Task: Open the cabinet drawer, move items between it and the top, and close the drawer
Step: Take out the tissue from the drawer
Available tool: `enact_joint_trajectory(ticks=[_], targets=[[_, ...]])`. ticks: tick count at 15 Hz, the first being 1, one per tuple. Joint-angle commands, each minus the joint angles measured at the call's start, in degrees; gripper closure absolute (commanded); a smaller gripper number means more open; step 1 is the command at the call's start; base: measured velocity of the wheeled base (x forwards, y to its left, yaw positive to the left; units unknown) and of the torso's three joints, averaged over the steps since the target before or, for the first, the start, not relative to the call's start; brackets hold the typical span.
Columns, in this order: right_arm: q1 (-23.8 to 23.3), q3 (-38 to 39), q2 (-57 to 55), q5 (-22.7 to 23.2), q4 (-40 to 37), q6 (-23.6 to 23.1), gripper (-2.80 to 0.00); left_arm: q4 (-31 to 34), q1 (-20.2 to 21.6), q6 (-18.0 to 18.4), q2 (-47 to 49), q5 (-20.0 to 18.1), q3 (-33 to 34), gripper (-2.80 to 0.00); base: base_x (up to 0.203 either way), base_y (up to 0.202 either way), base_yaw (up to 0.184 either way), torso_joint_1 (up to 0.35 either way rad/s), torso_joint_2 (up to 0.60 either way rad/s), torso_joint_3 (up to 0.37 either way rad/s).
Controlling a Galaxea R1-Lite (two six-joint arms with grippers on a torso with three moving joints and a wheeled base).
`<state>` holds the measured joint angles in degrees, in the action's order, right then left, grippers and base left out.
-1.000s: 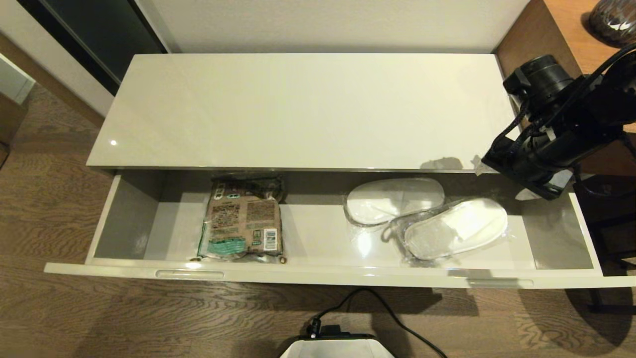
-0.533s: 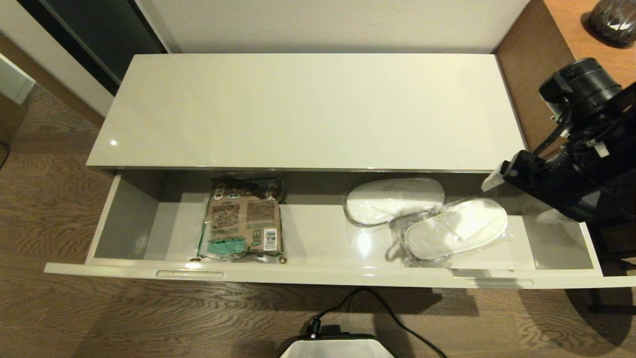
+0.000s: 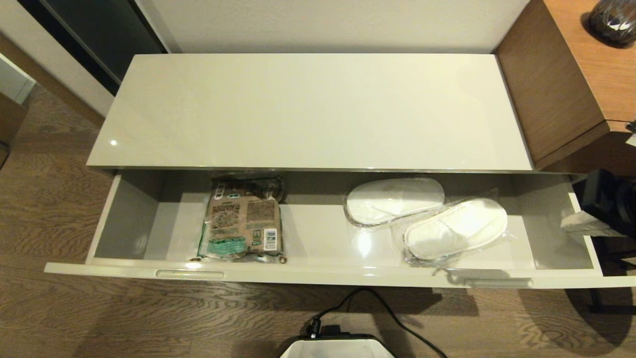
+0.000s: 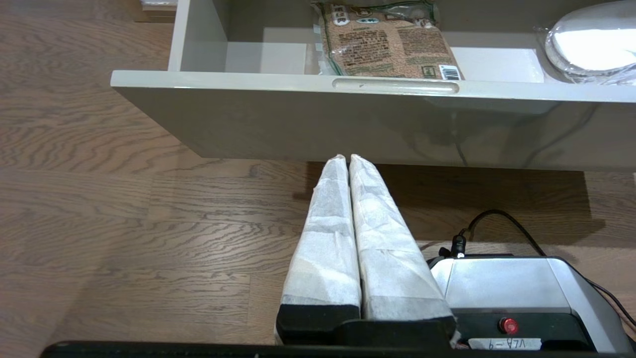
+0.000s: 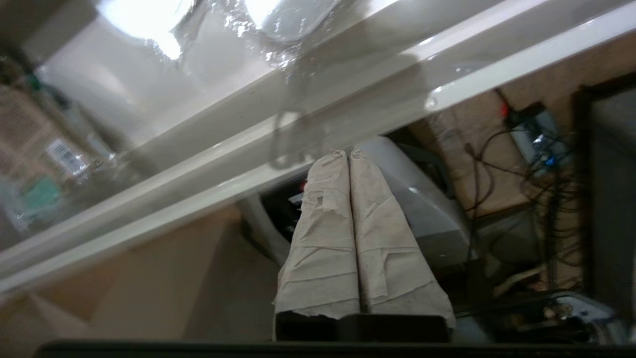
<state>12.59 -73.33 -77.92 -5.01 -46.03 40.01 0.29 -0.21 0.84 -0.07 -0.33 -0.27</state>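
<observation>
A: How far along?
B: The drawer (image 3: 124,219) is open; slippers (image 3: 427,219) lie at its right end, the top (image 3: 308,109) bare.
A: Grippers?
B: Left gripper (image 4: 346,160) and right gripper (image 5: 348,153), both closed, empty. Closing remains.

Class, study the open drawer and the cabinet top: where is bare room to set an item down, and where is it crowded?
The top is bare throughout. In the cabinet drawer, free floor lies left of the brown packet, between packet and slippers, and beside the right wall. Crowded only where the slippers overlap.
</observation>
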Motion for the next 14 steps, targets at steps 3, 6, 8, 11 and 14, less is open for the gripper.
enact_joint_trajectory(ticks=[3, 6, 8, 11, 14], targets=[[-0.25, 6.07, 11.70, 11.95, -0.09, -11.56, 0.00, -0.03, 0.03, -0.05, -0.01, -0.02, 0.00, 0.00, 0.000, 0.000, 0.000, 0.000, 0.00, 0.000], [-0.29, 8.45, 13.96, 14.23, 0.20, -17.52, 0.00, -0.03, 0.03, 0.02, -0.01, -0.02, 0.00, 0.00, 0.000, 0.000, 0.000, 0.000, 0.00, 0.000], [-0.47, 8.79, 13.19, 14.46, 2.27, -17.25, 0.00, -0.03, 0.03, -0.04, -0.01, -0.02, 0.00, 0.00, 0.000, 0.000, 0.000, 0.000, 0.00, 0.000], [-0.55, 8.49, 12.88, 15.91, 3.26, -17.16, 0.00, -0.03, 0.03, -0.04, -0.01, -0.02, 0.00, 0.00, 0.000, 0.000, 0.000, 0.000, 0.00, 0.000], [-0.61, 10.28, 16.33, 15.64, 2.04, -17.15, 0.00, -0.03, 0.03, 0.04, -0.01, -0.02, 0.00, 0.00, 0.000, 0.000, 0.000, 0.000, 0.00, 0.000]])
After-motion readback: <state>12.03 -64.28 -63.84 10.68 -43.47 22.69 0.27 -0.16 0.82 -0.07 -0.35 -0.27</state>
